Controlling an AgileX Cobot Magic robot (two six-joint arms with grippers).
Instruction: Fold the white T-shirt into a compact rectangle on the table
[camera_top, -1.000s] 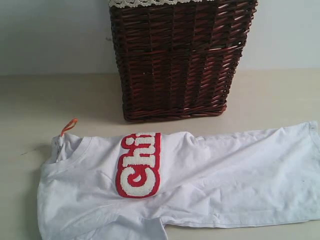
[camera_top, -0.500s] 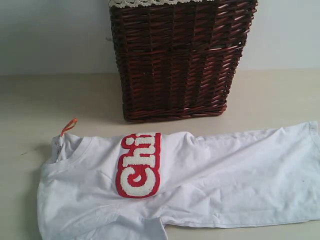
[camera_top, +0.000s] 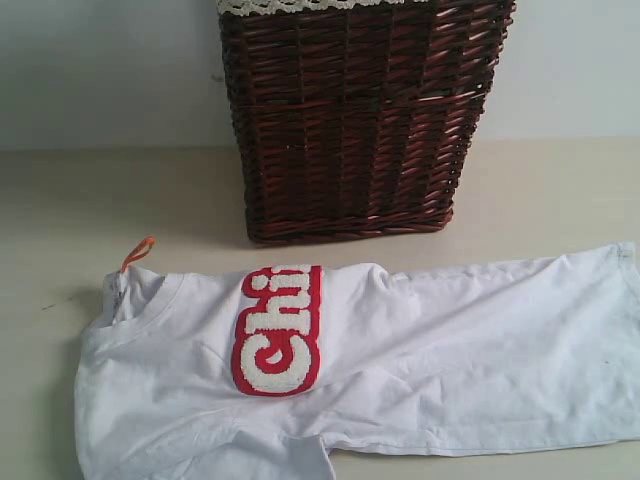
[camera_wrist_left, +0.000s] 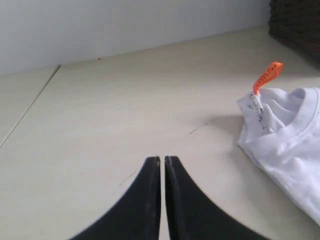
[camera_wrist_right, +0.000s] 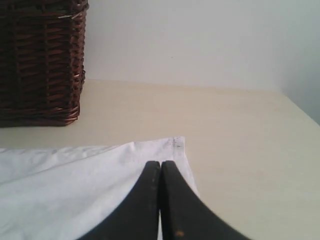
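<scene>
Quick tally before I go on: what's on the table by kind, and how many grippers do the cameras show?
white T-shirt: 1
wicker basket: 1
grippers: 2, the left gripper and the right gripper, both shut
Total: 4

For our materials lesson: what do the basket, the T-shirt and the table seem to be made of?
Basket: dark brown woven wicker, glossy strands.
T-shirt: soft white knit, probably cotton; it wrinkles.
Table: smooth matte beige, material unclear.
</scene>
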